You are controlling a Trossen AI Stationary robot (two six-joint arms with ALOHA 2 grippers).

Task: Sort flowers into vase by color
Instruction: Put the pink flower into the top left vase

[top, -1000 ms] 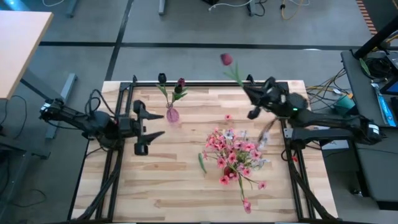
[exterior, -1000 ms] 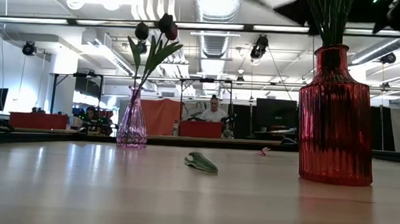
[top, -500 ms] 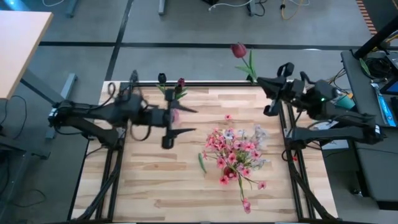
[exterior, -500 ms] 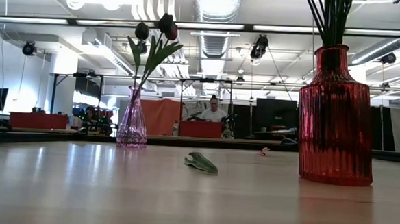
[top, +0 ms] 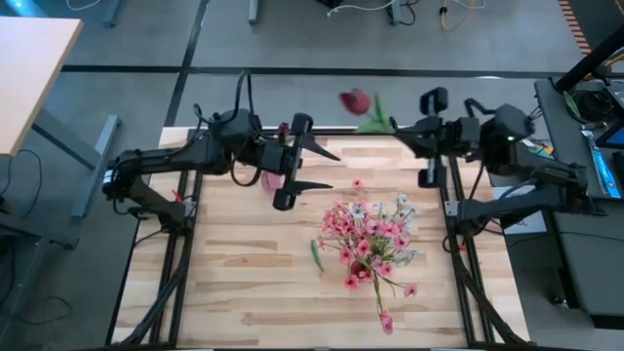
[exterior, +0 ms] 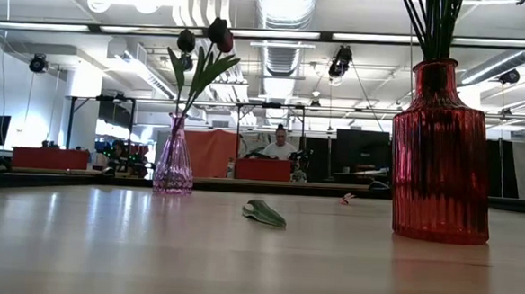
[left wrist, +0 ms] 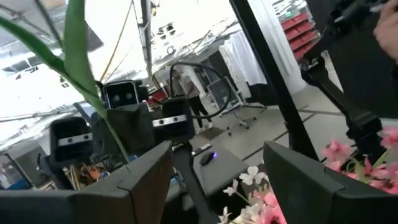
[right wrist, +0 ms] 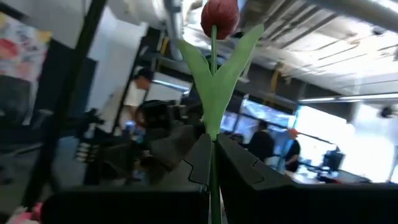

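Tulip (top: 357,100) with maroon bud and green leaves, pinched low on the stem between the shut fingers of the right gripper (top: 395,124), held in the air just past the far edge of the table (top: 244,283), well above the wood. Same tulip (right wrist: 219,15) standing upright out of the closed fingers in the right wrist view, leaves spreading just over the clamp.

Left gripper (top: 317,170) raised over the table beside the small pink vase (top: 270,178), fingers spread wide apart and holding nothing, pointing toward the pink spray. Two dark fingers (left wrist: 143,171) set well apart in the left wrist view, with pink and white blooms (left wrist: 264,202) showing between and beyond them.

Small pink vase (exterior: 173,165) near the far edge of the table, already carrying three dark tulips (exterior: 219,34) on green stems. Red ribbed vase (exterior: 440,152) to the right of the small pink vase in the low view and closer to the camera, dark stems rising from its neck. Spray of pink and whitish flowers (top: 369,239) spreading to the right of the small pink vase in the high view, nearer the table's middle. Loose green leaf (top: 316,255) lying flat on the wood just left of that spray; same leaf (exterior: 264,213) between the two vases in the low view.
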